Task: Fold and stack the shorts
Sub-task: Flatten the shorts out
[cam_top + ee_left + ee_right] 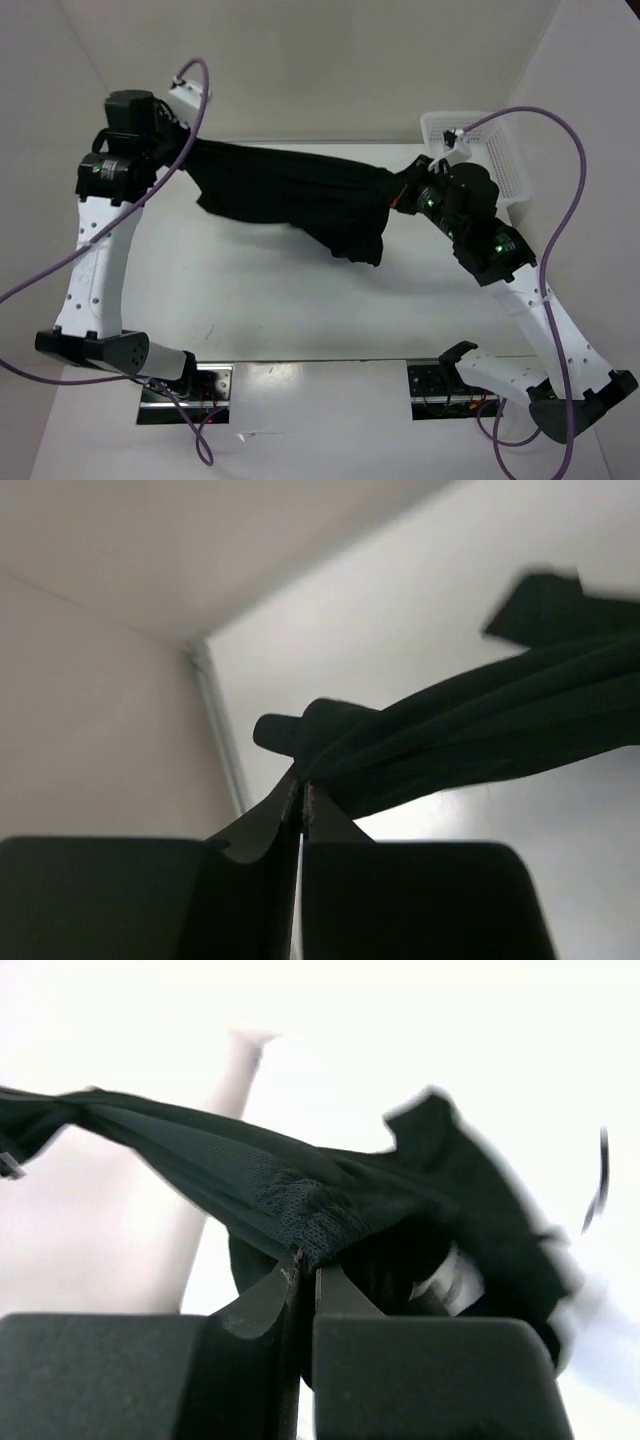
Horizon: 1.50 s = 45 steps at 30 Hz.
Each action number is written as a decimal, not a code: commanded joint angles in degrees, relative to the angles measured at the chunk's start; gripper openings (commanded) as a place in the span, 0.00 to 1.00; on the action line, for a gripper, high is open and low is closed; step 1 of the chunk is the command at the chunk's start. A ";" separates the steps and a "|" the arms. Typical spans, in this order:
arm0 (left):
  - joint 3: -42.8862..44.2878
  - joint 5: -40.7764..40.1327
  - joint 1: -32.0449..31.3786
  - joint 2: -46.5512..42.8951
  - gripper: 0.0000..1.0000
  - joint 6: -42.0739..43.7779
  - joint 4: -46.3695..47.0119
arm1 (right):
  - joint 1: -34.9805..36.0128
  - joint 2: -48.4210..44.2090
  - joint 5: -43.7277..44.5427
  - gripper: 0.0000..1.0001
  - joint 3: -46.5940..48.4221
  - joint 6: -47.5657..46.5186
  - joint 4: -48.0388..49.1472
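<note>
Surface: a white matte table (300,310), with two dark slots (185,392) at its near edge by the arm bases.
Room: plain pale walls (330,60) close in the far side and both sides of the table; the left wrist view shows the far left corner seam.
Basket: a white mesh basket (497,165) stands at the far right, partly behind the right arm.
Cables: purple cables (565,180) loop off both arms, out over the left and right edges.
Shorts: the black shorts (300,190) hang stretched between the two grippers over the far half of the table. They are bunched into a long band running left to right.
Fabric: soft and creased, with a fine mesh weave visible at the right pinch. A loose part sags lower near the right end; whether it touches the table cannot be told.
Left gripper (300,792): fingers pressed together on a bunched corner of the shorts, at the far left.
Right gripper (303,1265): fingers clamped on the cloth at the shorts' right end.
Edges: the left end is near the left wall; the right end is just beside the basket.
Open room: a broad white stretch of table lies between the shorts and the arm bases.
</note>
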 commanded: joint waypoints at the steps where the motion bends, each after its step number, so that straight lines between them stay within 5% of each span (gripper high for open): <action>1: 8.14 -9.00 0.86 -2.15 0.00 -2.55 0.89 | 0.32 2.61 5.28 0.00 6.80 -9.03 1.69; 10: 9.93 -17.53 0.86 -6.36 0.00 2.02 1.94 | 0.84 4.81 7.58 0.00 11.56 -13.96 4.50; 14: 3.07 -17.53 0.86 -6.37 0.00 3.51 5.01 | -0.46 14.70 4.95 0.00 14.00 -15.10 8.54; 17: -0.37 -18.06 1.38 -1.66 0.00 6.41 10.81 | -3.10 24.47 -0.75 0.00 24.71 -15.63 10.22; 20: 11.28 -15.61 3.48 9.39 0.00 5.81 6.81 | -5.04 38.71 -7.44 0.00 40.61 -13.70 9.70; 24: 41.83 -12.18 8.48 23.49 0.00 0.98 -1.11 | -4.52 56.19 -10.08 0.00 73.23 -14.22 1.12; 25: 50.43 -12.17 9.11 29.60 0.00 0.18 -3.65 | -4.52 57.54 -10.70 0.00 77.52 -15.88 0.30; 26: 68.01 -12.17 9.12 32.54 0.00 0.18 -8.55 | -3.65 57.55 -10.71 0.00 80.87 -16.50 1.16; 28: 76.00 -15.23 9.12 34.59 0.00 2.00 -11.05 | -3.64 55.63 -10.71 0.00 80.90 -16.51 2.14; 31: 54.98 -10.01 12.01 23.37 0.00 1.24 -2.92 | -3.64 51.33 -10.71 0.00 75.30 -18.87 2.66; 34: 35.22 -7.96 12.02 13.78 0.00 1.23 3.50 | -3.64 42.64 -10.71 0.00 57.14 -20.29 9.15; 40: 17.25 -0.32 11.41 5.16 0.00 5.08 1.60 | -6.36 28.66 -9.39 0.00 15.24 -13.88 18.21; 45: -9.09 4.53 6.14 -1.00 0.00 9.40 -4.53 | -6.36 22.93 -7.98 0.00 -3.97 -9.31 19.28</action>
